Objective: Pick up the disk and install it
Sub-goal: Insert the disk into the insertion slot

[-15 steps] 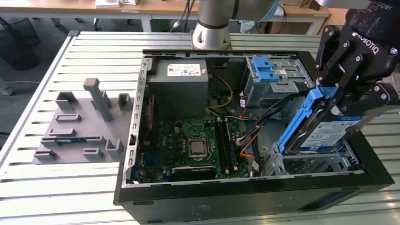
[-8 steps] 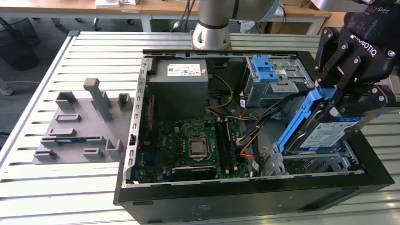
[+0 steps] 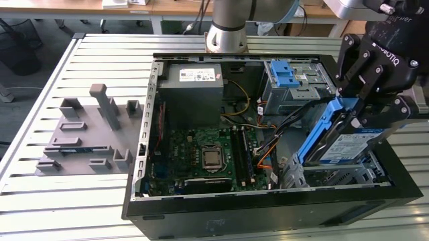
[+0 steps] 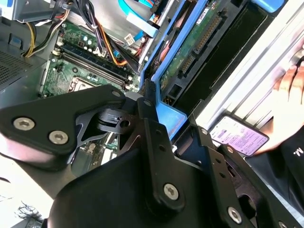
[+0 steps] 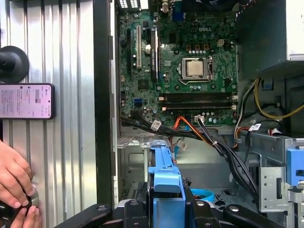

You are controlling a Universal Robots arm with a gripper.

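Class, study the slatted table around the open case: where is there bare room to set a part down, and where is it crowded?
Bare: table slats nearer the camera than the grey fixture and beyond it, at the exterior view's left. Crowded: inside the case, where cables run beside the disk held in the gripper.

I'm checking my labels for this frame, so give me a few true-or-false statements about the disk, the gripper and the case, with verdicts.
1. The gripper is shut on the disk. True.
2. The disk lies flat outside the case. False: it is held tilted at the drive cage inside the case.
3. The case is closed. False: its side is open and the motherboard shows.
4. A person's hand is beside the case in the first wrist view. True.
5. The grey fixture sits on the exterior view's right of the case. False: on its left.
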